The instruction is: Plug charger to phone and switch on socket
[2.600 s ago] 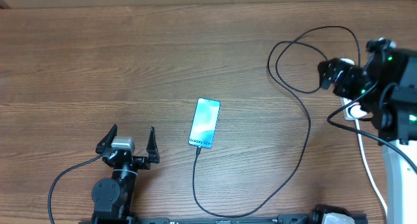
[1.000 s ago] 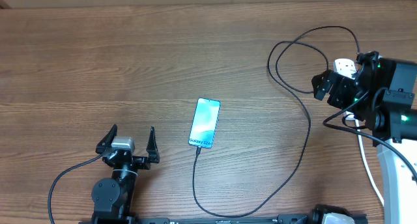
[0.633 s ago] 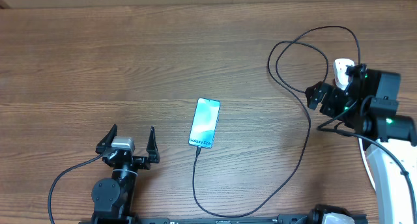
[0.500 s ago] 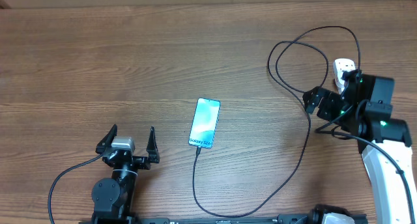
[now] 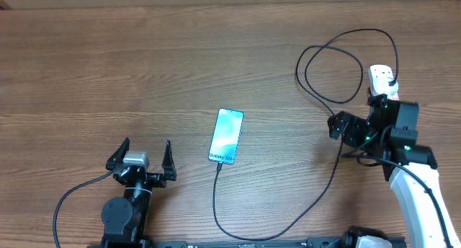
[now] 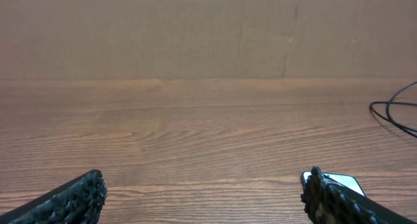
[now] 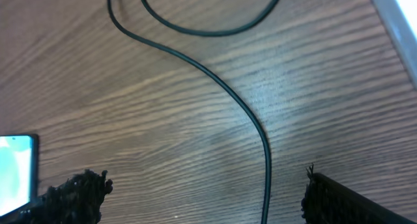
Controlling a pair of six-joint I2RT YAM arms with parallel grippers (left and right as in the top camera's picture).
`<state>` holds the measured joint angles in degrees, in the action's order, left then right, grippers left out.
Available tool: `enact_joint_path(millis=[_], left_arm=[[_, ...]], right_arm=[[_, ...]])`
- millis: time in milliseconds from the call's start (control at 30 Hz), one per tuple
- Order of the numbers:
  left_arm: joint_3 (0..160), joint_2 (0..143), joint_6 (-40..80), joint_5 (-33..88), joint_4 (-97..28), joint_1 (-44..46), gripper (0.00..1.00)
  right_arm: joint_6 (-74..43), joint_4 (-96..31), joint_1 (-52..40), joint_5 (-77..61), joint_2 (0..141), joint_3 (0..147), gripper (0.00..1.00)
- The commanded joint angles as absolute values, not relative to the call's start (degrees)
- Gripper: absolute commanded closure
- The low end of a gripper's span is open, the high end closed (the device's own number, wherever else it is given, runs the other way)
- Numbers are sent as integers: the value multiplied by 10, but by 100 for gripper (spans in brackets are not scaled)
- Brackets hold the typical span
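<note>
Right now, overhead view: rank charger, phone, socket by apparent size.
1. charger: its loops sprawl widest by far.
2. phone.
3. socket: only one end shows. The right arm hides the rest, so its place against the phone is unsure.

A robotics lab bench — wooden table (image 5: 144,60) backed by a brown panel wall (image 6: 130,28).

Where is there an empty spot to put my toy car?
Free: the wide bare table left of the phone, beyond the left end effector; also between phone and charger. Crowded: the right side, with charger loops, socket and right end effector.
</note>
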<state>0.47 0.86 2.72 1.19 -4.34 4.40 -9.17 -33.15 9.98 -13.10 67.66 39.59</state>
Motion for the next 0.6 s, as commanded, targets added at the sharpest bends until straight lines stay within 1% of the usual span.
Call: enact_joint_path(millis=[0,267,567], left_arm=[[3,3,13,6,-45,45,0],[3,3,13,6,-45,45,0],[3,3,13,6,-45,45,1]], right_arm=[[-89,-293,96,-132,667,354,0],[-89,-147,96,-129,661,251,0],[-89,-76,96,-99,643,194,0]])
